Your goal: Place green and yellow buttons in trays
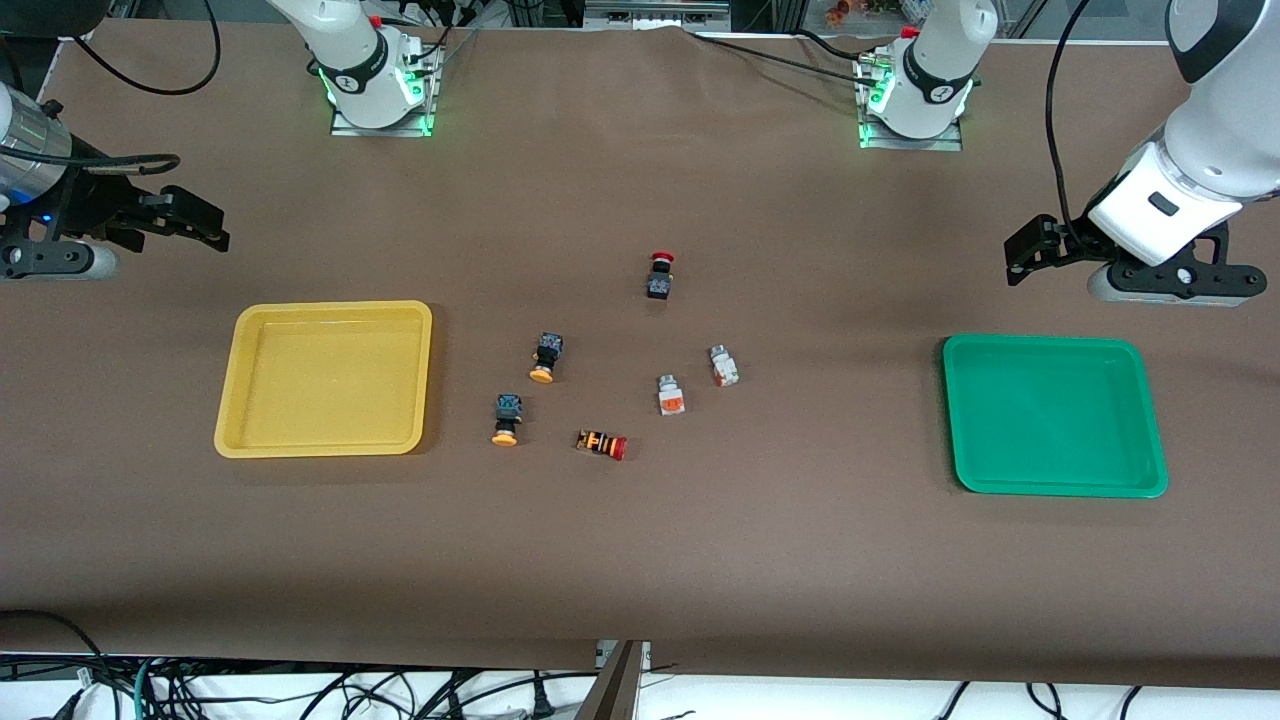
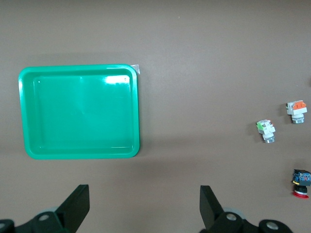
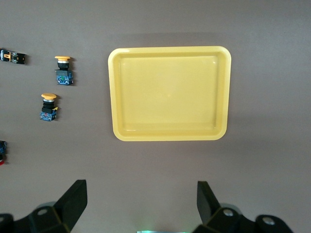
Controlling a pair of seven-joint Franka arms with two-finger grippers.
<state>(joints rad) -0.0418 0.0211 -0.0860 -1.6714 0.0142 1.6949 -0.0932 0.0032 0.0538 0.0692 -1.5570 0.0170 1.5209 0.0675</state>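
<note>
The yellow tray (image 1: 330, 307) lies toward the right arm's end and the green tray (image 1: 1040, 341) toward the left arm's end; both are empty. Between them lie two yellow-capped buttons (image 1: 546, 358) (image 1: 508, 418) and two white buttons (image 1: 670, 395) (image 1: 723, 365). My left gripper (image 1: 1022, 255) hangs open and empty over bare table beside the green tray (image 2: 80, 68). My right gripper (image 1: 205, 225) hangs open and empty over bare table beside the yellow tray (image 3: 170, 49). The yellow-capped buttons (image 3: 63, 70) (image 3: 48, 106) show in the right wrist view, the white ones (image 2: 266, 130) (image 2: 296, 110) in the left.
A black switch with a red cap (image 1: 660, 275) lies farther from the front camera than the buttons. An orange-striped switch with a red cap (image 1: 602, 444) lies nearer, between the two pairs. A brown cloth covers the table.
</note>
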